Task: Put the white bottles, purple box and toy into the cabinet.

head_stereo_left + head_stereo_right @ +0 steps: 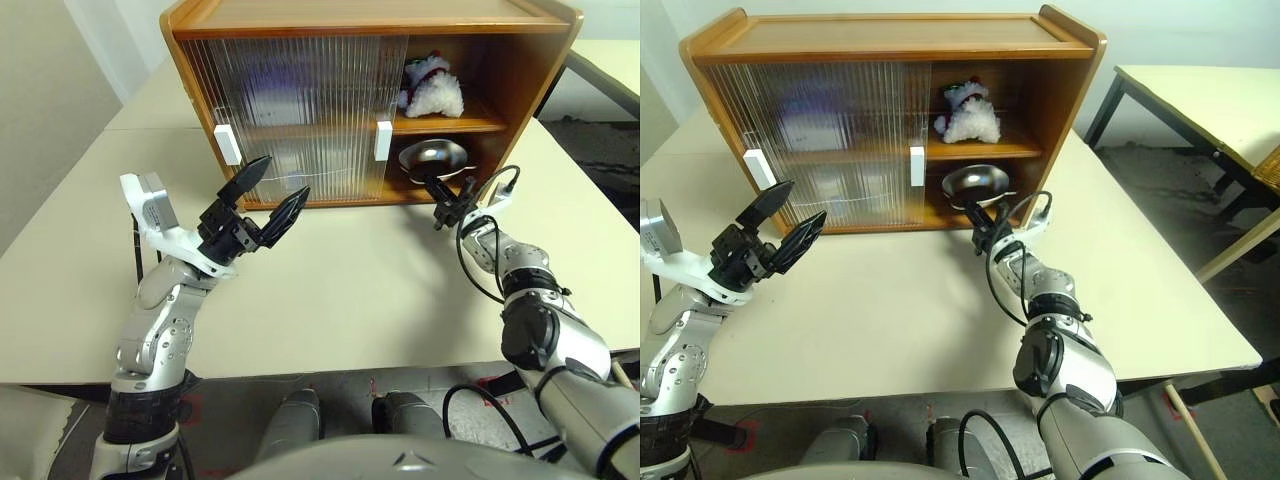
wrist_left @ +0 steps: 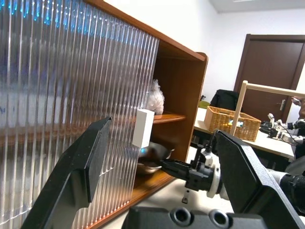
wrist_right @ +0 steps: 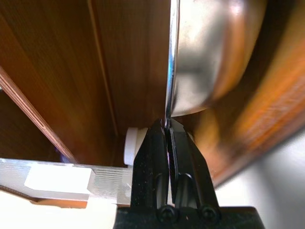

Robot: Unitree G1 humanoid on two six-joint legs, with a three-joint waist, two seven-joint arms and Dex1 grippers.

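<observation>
Cabinet (image 1: 350, 30) stands on the pale table (image 1: 330, 290); my right gripper (image 3: 167, 128) pinches the steel bowl's (image 1: 432, 155) rim at its lower shelf, left gripper (image 1: 268, 195) gapes empty before it.

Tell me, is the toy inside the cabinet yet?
Yes. The toy sits on the cabinet's upper shelf, in the open right side.

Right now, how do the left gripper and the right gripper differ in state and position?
The left gripper is open and holds nothing; the right gripper is shut on the rim of the steel bowl. The left gripper hovers in front of the ribbed sliding door; the right gripper reaches into the cabinet's open lower compartment. Both have black fingers and point toward the cabinet.
</observation>
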